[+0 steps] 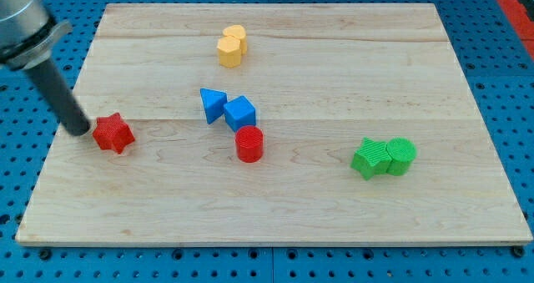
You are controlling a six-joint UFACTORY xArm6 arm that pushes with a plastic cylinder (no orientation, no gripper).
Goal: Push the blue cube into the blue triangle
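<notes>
In the camera view, my tip (pixel 79 130) stood on the wooden board (pixel 334 58) near the view's left edge, just beside the red star (pixel 113 133) and to its left; whether they touched could not be told. The rod carried nothing and had no jaws to open or close; it was simply a bare point resting on the board.

The blue cube (pixel 240 113) lay near the middle of the board, well apart from my tip and to the view's right of it, with the red star between them. The blue triangle (pixel 213 104) sat on the cube's left side, and the two looked to be touching or very nearly so. A red cylinder (pixel 249 144) sat just below the cube, close against it.

Judging from this, the task looked almost or wholly done. If a last nudge was wanted, the tip should go round the red star, come to the cube's right face, and press gently toward the view's left, keeping clear of the red cylinder so that it did not get dragged along. A light, short push would suit, since the triangle could slide away.

Elsewhere, two yellow blocks (pixel 232 46) lay near the view's top and two green blocks (pixel 383 157) toward the right.
</notes>
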